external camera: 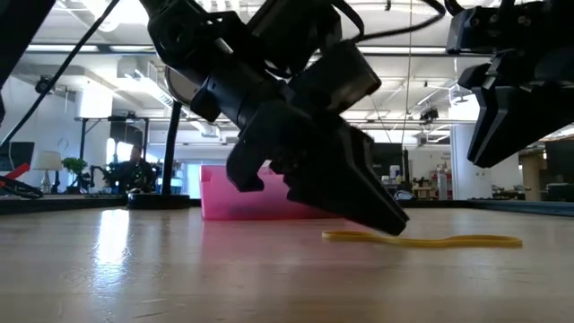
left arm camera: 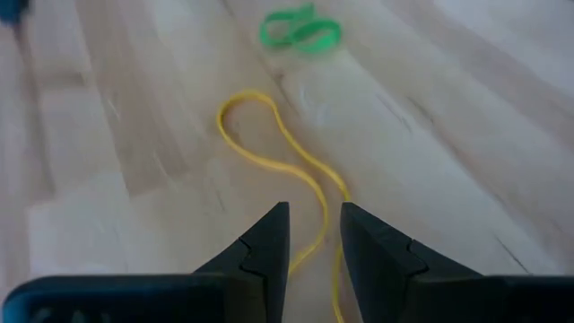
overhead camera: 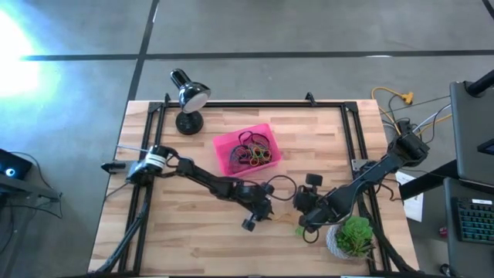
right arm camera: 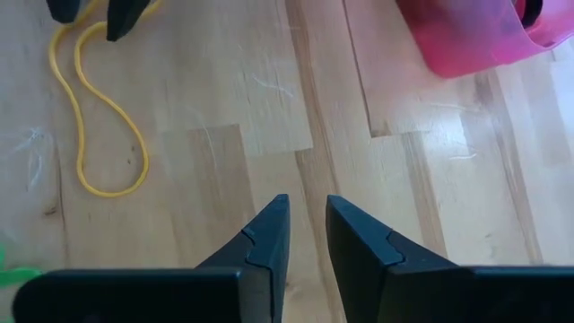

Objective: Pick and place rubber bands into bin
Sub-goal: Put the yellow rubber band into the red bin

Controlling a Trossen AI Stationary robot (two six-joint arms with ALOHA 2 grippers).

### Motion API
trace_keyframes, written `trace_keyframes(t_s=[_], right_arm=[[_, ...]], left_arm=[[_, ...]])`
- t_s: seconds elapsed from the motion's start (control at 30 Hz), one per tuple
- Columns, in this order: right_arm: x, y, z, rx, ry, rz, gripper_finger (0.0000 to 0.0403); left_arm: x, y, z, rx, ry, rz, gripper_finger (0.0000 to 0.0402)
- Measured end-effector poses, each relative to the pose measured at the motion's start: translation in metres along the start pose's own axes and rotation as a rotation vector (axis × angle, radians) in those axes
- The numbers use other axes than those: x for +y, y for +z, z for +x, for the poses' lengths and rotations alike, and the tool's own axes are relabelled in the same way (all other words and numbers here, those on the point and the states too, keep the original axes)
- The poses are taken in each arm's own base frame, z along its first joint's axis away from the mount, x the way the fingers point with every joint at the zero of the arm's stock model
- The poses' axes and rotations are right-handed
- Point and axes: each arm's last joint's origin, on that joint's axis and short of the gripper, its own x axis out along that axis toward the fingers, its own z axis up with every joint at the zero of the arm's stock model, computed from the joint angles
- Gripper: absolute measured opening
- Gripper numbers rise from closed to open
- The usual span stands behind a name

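In the low view the left hand (external camera: 359, 193) hides the middle of the pink bin (external camera: 220, 199) behind it. The yellow rubber band (left arm camera: 269, 148) runs under that hand's fingertips, its near end cut off in the left wrist view. The bin's far end is cropped in the right wrist view.

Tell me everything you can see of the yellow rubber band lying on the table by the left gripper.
The yellow rubber band is one long, thin, floppy loop, rubbery in look, lying flat on the bare wooden table in a stretched, wavy shape with a rounded far end. It is outside the pink bin. The left gripper is low over its near end, jaws slightly apart astride one strand; actual contact cannot be told. A green band lies beyond it, apart.
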Motion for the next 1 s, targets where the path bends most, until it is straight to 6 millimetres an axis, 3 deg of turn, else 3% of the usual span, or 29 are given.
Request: trace_keyframes(t_s=[0.53, 1.0], right_arm=[[-0.001, 0.001, -0.001, -0.009, -0.003, 0.001, 0.0061], [-0.001, 0.000, -0.001, -0.009, -0.005, 0.000, 0.0059]], left_arm=[[-0.008, -0.012, 0.002, 0.156, -0.059, -0.145, 0.0087], [-0.023, -0.021, -0.013, 0.357, -0.126, -0.170, 0.0087]])
